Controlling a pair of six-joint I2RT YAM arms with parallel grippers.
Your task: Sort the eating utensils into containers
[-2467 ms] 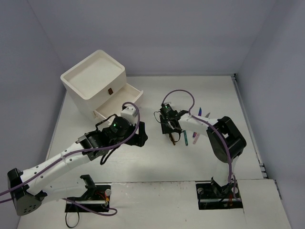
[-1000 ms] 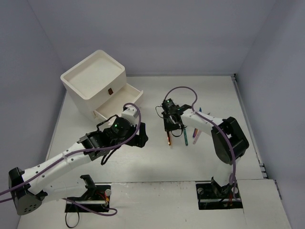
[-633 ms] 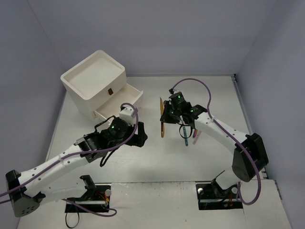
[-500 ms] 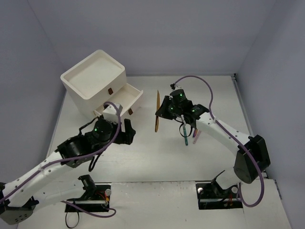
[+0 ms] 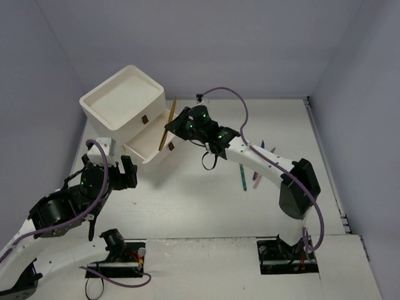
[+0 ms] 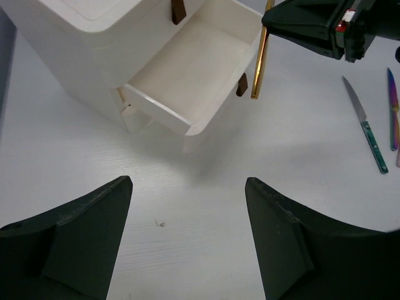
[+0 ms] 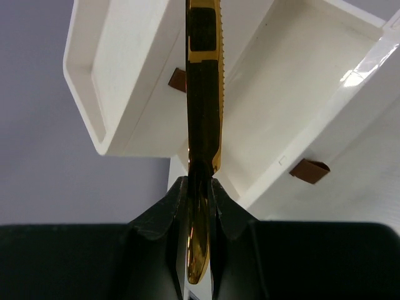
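The white cabinet stands at the far left with its lowest drawer pulled open and nothing showing in it. My right gripper is shut on a gold knife, which hangs blade up over the drawer's right end. In the right wrist view the knife sits between the closed jaws of that gripper, above the drawer. My left gripper is open and empty, well above the table in front of the cabinet. The left wrist view shows the drawer, the knife and that gripper.
More utensils lie on the table right of centre: a teal-handled knife, a pink piece and a purple one. The teal-handled knife and purple utensil also show in the left wrist view. Brown handles mark the drawers.
My right gripper lifted the gold knife off the table and carried it left to above the open drawer. My left arm pulled back from the middle toward the near left.
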